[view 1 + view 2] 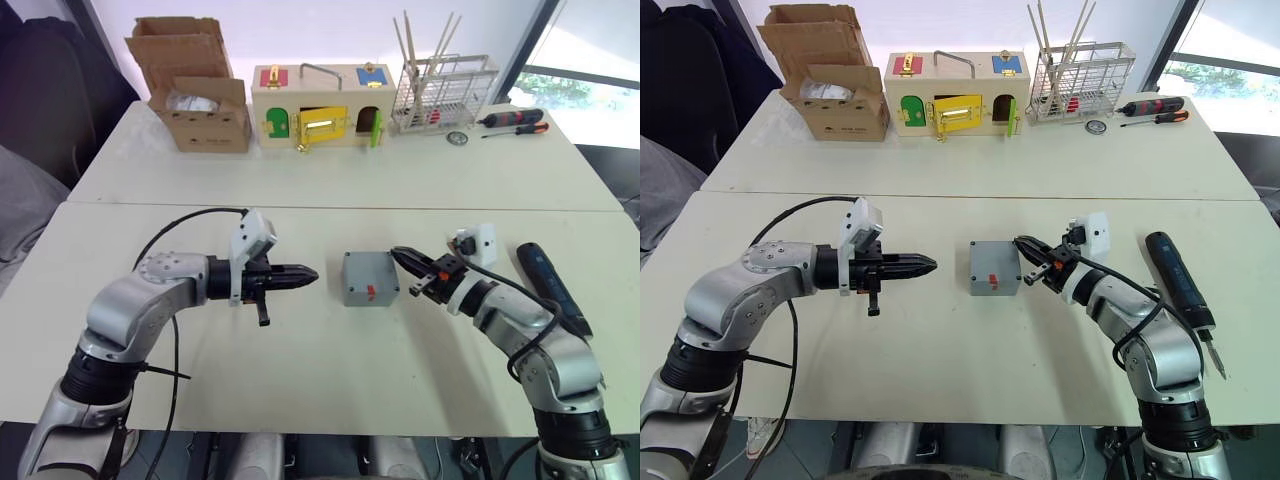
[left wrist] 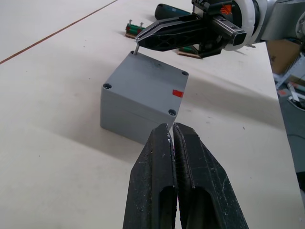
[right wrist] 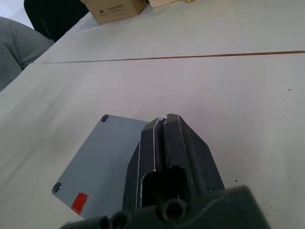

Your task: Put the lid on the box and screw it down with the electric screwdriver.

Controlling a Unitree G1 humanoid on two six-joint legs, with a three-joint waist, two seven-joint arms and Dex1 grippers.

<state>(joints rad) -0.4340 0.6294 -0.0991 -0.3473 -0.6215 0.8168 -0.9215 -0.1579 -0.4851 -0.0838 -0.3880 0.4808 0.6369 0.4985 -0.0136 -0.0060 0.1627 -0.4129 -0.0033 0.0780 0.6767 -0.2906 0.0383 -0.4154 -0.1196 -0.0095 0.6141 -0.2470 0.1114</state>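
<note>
in the left eye view the box [image 1: 371, 277] sits on the front table [image 1: 300, 370] between the two grippers, its lid [image 1: 370, 266] already seated on top, a red mark on the side facing the robot. the left gripper [image 1: 306, 274] points at it from the left with bare tabletop between, fingers pressed together on nothing; the right gripper [image 1: 407, 268] reaches the box's right top edge. the right eye view shows the electric screwdriver [image 1: 1178, 283] lying full length near the table's right edge, bit toward the robot, well apart from the box, with open surface in front of the box. at the far table's back stand a cardboard box [image 1: 828, 85], a wooden box with coloured doors [image 1: 955, 97], a wire rack [image 1: 1074, 83] and hand screwdrivers [image 1: 1152, 108]. the left wrist view adds what the head views miss: the right gripper's clenched fingertips [image 2: 143, 37] pinch a small screw [image 2: 136, 48] upright over the lid's far corner hole, and screw heads [image 2: 107, 87] sit in other corners. the right wrist view shows its fingers [image 3: 167, 143] closed above the lid, two corner holes visible.
</note>
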